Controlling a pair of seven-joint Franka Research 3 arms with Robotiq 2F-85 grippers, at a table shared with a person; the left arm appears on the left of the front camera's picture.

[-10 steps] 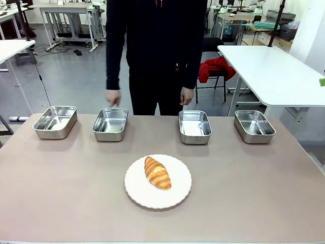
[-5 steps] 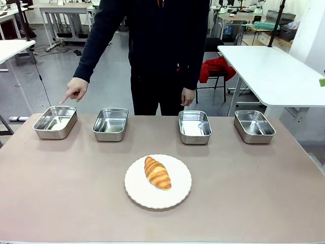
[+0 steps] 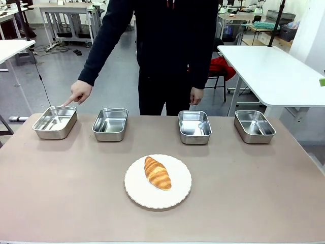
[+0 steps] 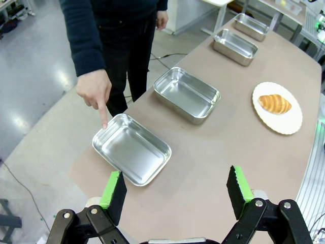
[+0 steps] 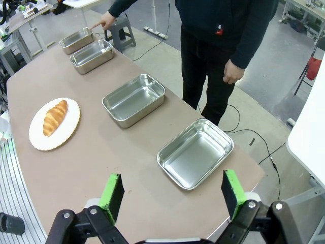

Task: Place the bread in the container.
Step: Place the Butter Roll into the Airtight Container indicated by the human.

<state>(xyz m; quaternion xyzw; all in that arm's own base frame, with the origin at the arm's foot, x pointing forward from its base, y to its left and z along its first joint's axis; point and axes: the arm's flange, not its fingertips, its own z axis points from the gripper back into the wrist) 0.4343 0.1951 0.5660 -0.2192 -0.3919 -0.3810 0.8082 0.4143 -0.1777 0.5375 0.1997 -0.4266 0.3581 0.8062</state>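
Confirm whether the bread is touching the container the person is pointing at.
Apart. The front view shows the bread on the white plate, with bare table between that plate and the container at far left.

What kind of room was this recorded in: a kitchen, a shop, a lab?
Most likely a lab or workshop, not a kitchen: plain white worktables stand on a bare grey floor, and loose cables trail under a metal-framed bench at the back.
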